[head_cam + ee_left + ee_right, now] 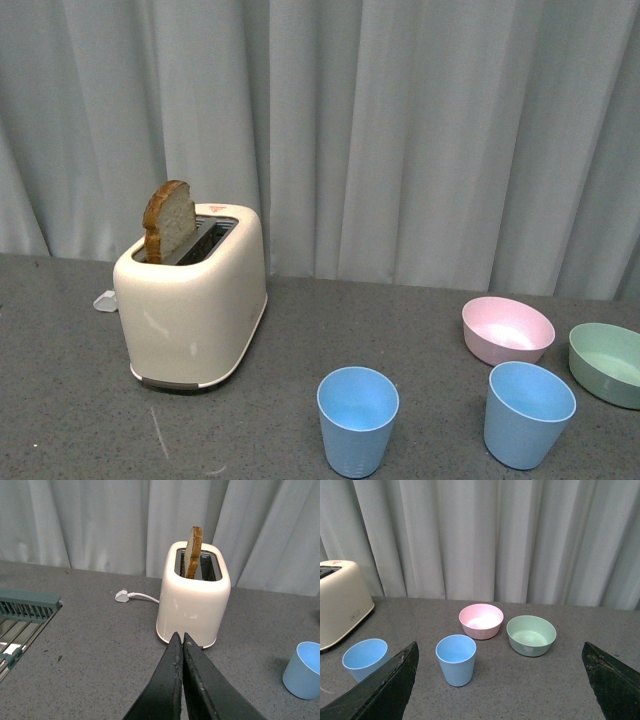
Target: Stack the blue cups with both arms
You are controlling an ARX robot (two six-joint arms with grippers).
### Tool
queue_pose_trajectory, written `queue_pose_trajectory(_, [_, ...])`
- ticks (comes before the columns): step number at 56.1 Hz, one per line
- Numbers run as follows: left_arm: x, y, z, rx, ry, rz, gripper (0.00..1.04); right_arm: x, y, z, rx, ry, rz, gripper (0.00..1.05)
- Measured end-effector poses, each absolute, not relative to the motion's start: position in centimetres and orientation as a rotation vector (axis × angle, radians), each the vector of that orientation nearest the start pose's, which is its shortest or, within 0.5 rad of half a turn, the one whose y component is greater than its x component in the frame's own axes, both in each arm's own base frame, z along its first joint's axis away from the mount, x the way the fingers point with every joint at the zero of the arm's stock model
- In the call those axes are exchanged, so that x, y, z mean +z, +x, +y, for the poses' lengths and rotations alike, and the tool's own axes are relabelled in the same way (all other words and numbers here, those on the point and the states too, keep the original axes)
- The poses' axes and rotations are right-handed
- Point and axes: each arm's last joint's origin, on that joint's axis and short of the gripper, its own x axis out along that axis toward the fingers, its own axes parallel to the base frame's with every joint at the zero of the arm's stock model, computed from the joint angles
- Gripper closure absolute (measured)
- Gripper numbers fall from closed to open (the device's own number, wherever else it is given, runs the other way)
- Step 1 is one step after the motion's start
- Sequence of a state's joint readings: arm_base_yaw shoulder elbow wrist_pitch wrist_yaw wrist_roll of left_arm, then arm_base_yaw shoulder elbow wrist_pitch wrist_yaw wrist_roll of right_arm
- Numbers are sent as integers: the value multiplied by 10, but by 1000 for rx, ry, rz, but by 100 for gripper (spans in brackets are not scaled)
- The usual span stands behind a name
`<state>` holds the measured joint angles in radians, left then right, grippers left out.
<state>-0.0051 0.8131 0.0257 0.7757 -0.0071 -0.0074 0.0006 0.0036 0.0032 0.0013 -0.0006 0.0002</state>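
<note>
Front view: left blue cup [357,420], right blue cup [528,413], upright, apart on tabletop [60,400], ungrasped. Left gripper [181,636] pinched together, empty; right gripper [500,647] spread wide. Step, I judge: approach. Next I'd open left, descend.

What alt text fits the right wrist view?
Two blue cups stand upright and apart on a grey table, framed by the open right gripper. Beyond them sit a pink bowl and a green bowl; a cream toaster shows at the edge.

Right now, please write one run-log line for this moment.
stage: nothing stacked | left blue cup: upright, free | right blue cup: upright, free | left gripper: shut, empty | right gripper: open, empty
</note>
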Motion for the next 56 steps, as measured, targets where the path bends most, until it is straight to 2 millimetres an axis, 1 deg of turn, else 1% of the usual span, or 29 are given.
queue_pose_trajectory(16, [171,133,0,0,-7,-13,101,164,98,0,2,0,-1,10])
queue_pose_trajectory(31, [173,120,0,0,-7,-22,101,164,98,0,2,0,-1,10])
queue_pose_trajectory(56, [173,110,0,0,-7,-23,101,164,98,0,2,0,-1,10])
